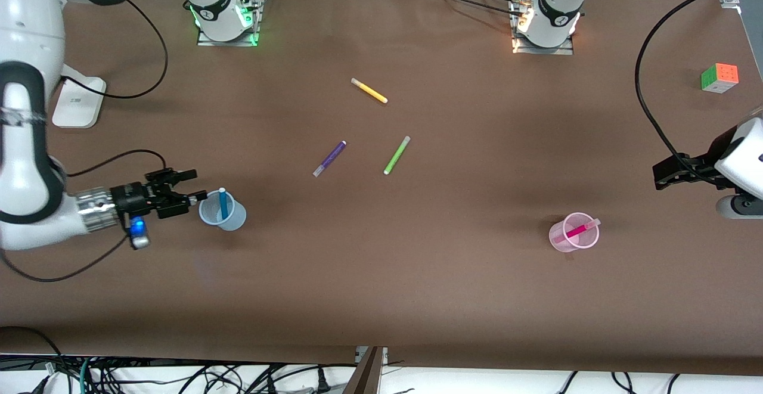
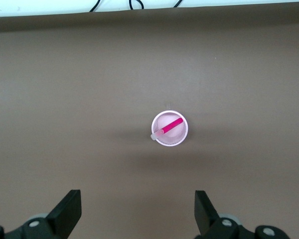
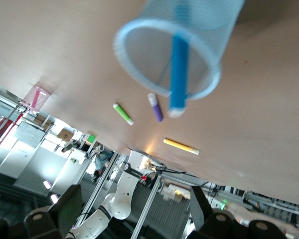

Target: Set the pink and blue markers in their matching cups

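Note:
The pale blue cup [image 1: 210,214] stands upright toward the right arm's end of the table, with the blue marker [image 1: 223,203] standing in it. My right gripper [image 1: 194,185] is open and empty, right beside that cup; its wrist view shows the cup [image 3: 139,55] and marker [image 3: 178,69] close by, ahead of the gripper [image 3: 134,209]. The pale pink cup [image 1: 587,240] stands toward the left arm's end and holds the pink marker [image 1: 577,230], leaning. My left gripper [image 1: 660,174] is open and empty, raised away from it; its wrist view shows the pink cup [image 2: 182,137] and marker [image 2: 170,126] below the gripper [image 2: 137,209].
A yellow pen [image 1: 369,90], a purple pen [image 1: 329,158] and a lime-green pen [image 1: 397,155] lie loose mid-table. A colour cube [image 1: 719,77] sits near the left arm's end. A white box [image 1: 77,102] with a cable sits at the right arm's end.

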Robot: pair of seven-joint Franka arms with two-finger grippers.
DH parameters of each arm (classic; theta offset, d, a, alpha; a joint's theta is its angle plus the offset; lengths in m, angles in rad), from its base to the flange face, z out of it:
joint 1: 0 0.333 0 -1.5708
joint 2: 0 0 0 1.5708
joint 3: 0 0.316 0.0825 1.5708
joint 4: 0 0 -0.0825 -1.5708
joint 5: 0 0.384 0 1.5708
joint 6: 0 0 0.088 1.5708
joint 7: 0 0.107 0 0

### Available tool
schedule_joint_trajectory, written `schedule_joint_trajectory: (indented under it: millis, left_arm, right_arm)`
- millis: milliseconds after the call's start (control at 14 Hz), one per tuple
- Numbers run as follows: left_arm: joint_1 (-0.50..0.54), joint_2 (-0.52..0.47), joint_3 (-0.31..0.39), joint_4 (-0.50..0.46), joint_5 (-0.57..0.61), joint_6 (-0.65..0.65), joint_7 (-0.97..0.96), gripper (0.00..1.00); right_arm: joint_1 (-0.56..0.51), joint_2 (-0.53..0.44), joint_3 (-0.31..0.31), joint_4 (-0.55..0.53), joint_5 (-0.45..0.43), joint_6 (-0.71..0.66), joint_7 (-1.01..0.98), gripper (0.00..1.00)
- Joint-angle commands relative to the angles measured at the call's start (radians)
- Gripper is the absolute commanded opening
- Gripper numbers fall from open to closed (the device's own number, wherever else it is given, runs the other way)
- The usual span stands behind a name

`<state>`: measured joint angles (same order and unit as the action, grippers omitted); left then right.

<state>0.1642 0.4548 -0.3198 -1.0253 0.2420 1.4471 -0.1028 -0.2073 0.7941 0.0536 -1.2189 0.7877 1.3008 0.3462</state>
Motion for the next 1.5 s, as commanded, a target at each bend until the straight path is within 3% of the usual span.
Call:
schedule_joint_trajectory:
  millis: [0,143,286,500,643,786,1429]
  left_arm:
    - [0.012,-0.015,-0.009,-0.018,-0.026,-0.004,0.002,1.0]
    - [0.005,-0.024,-0.004,-0.03,-0.035,-0.01,0.002,1.0]
    - [-0.037,-0.185,0.049,-0.251,-0.068,0.05,-0.015,1.0]
    - [-0.125,-0.387,0.252,-0.58,-0.229,0.295,0.002,1.0]
    - [-0.167,-0.458,0.291,-0.671,-0.23,0.328,0.002,1.0]
    - [-0.184,-0.484,0.291,-0.696,-0.219,0.316,-0.002,1.0]
    - [-0.183,-0.461,0.278,-0.665,-0.217,0.257,-0.009,1.0]
  right_arm:
    - [0.026,-0.2,0.006,-0.025,-0.147,-0.02,0.023,0.96]
    - [0.084,-0.31,0.006,-0.025,-0.32,-0.04,0.016,0.96]
    - [0.137,-0.421,0.006,-0.028,-0.453,-0.076,0.005,0.96]
    - [0.155,-0.53,0.009,-0.039,-0.597,-0.153,-0.077,0.98]
    - [0.166,-0.584,0.037,-0.041,-0.729,-0.173,-0.182,0.99]
    - [0.166,-0.605,0.084,-0.073,-0.818,-0.187,-0.193,0.99]
    - [0.166,-0.612,0.091,-0.094,-0.812,-0.192,-0.193,0.99]
